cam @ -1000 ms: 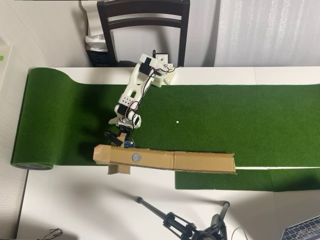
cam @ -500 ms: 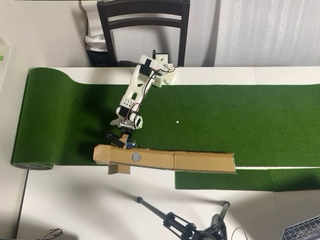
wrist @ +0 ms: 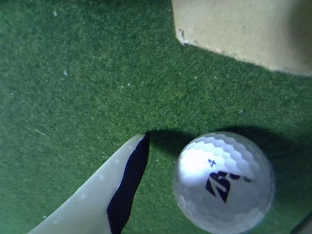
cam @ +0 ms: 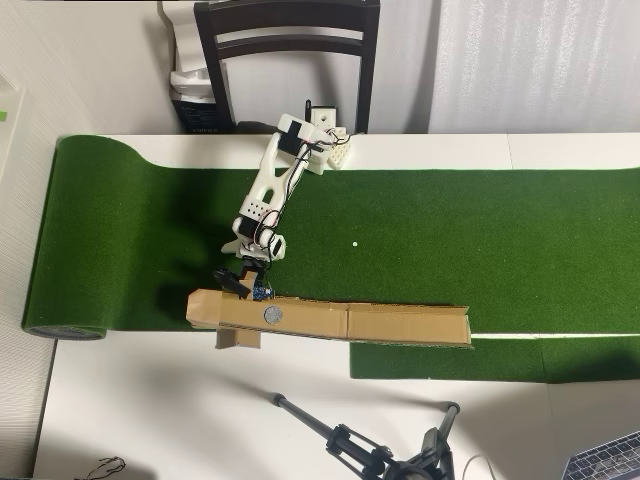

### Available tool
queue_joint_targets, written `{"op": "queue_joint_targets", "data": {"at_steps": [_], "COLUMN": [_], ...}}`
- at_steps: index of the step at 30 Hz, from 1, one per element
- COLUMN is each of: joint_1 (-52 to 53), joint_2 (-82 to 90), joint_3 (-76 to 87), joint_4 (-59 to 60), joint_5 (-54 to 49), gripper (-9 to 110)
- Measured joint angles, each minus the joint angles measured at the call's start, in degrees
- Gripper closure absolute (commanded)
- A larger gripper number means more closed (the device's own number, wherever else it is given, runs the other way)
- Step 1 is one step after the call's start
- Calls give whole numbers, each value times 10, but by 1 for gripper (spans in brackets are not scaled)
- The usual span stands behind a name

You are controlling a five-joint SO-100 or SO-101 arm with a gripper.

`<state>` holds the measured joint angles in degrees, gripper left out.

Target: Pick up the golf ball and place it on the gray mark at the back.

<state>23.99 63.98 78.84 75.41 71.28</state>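
Note:
In the wrist view the white dimpled golf ball (wrist: 224,183) with a dark print lies on the green turf (wrist: 73,73). My gripper (wrist: 222,187) is open around it: one pale finger with a dark pad (wrist: 124,187) stands a little to the ball's left, and the other only shows at the bottom right corner. The cardboard strip (wrist: 243,29) is close ahead. In the overhead view my gripper (cam: 240,283) is low at the strip's left part (cam: 400,322), just left of the gray mark (cam: 272,315). The ball is hidden under the gripper there.
A tiny white dot (cam: 354,243) lies on the turf right of the arm. A dark chair (cam: 290,40) stands behind the arm's base (cam: 325,140). A tripod (cam: 370,450) and a laptop corner (cam: 605,465) are on the near side. The turf's rolled end (cam: 65,330) is at left.

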Motion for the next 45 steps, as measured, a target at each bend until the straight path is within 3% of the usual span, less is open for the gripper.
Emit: {"op": "queue_joint_targets", "data": {"at_steps": [32, 45], "joint_1": [0, 9], "joint_2": [-1, -1], "joint_3": [18, 18], "joint_4": [28, 28], "joint_5": [-36, -36], "gripper": [41, 58]}}
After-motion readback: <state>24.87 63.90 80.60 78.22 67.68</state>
